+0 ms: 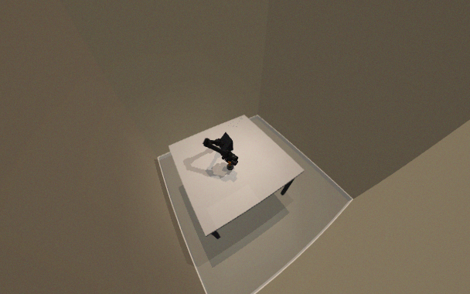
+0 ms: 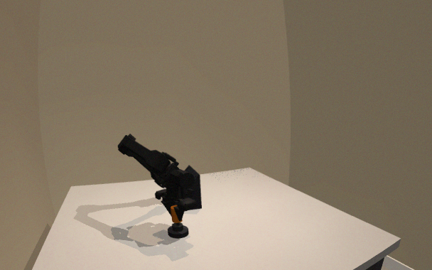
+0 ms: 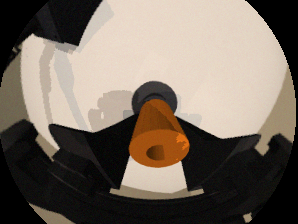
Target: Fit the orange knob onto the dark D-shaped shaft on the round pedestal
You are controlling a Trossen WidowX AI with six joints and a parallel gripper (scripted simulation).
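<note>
The knob (image 2: 175, 214) hangs over the pedestal (image 2: 177, 231) — on the table (image 2: 296, 220).

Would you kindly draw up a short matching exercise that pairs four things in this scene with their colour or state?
Things:
1. cone-shaped orange knob
2. dark round pedestal
3. black parallel-jaw gripper
4. pale square table top

States:
A. stands on the table, directly under the knob
B. shut on the knob
C. held between the jaws, above the pedestal
D. carries the pedestal and the arm's shadow

Pairs: 1-C, 2-A, 3-B, 4-D
</note>
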